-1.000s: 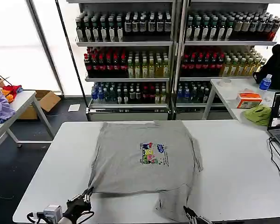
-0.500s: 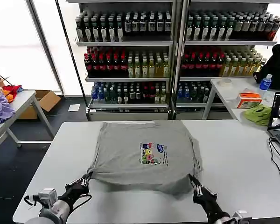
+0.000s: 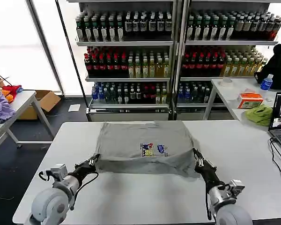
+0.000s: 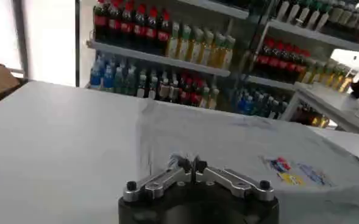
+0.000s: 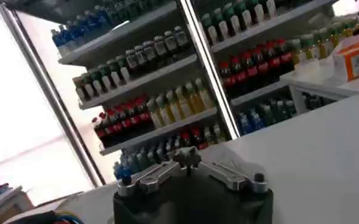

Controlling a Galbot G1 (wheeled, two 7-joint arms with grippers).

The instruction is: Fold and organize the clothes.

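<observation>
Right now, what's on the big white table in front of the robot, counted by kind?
Shirts: 1, the grey polo shirt
Total: 1

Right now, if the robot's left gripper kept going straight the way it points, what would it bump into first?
The left gripper is shut on the near edge of the light grey short-sleeved polo shirt, so it would probably push into that cloth first. Beyond lies bare white table, then the drink shelves.
</observation>
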